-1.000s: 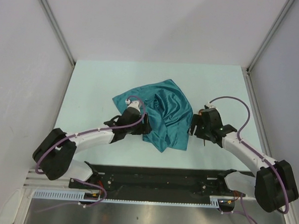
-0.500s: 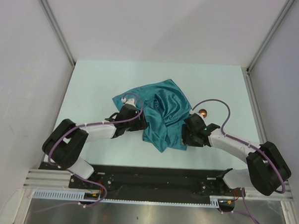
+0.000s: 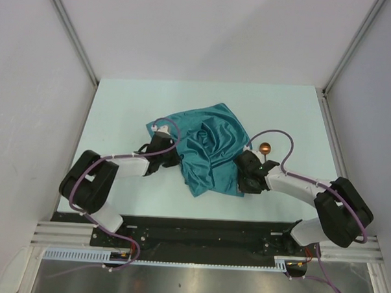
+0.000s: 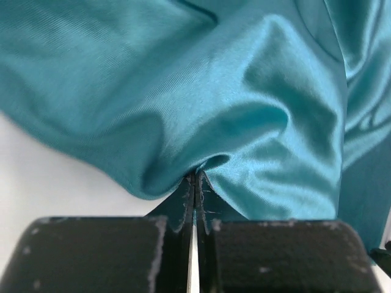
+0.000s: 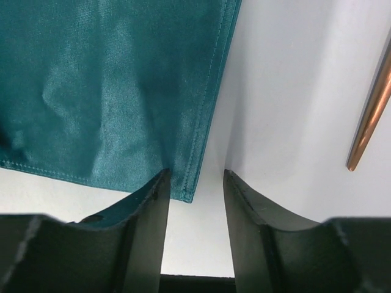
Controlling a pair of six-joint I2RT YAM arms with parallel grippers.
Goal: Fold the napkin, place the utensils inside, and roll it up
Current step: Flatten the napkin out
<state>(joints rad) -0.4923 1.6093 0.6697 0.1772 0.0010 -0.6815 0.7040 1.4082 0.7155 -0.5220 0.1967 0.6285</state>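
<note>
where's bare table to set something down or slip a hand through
Bare table runs wide along the far edge behind the napkin, and at left between the left arm and the edge. A narrower strip lies between napkin and base rail. Crowded: the middle, left gripper and right gripper at the napkin, spoon just right.

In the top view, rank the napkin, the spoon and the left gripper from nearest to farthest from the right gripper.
From the right gripper:
1. The napkin: its near right corner lies between the open jaws.
2. The spoon: a little beyond, on the far right side.
3. The left gripper: across the cloth, pinching its left edge.
</note>
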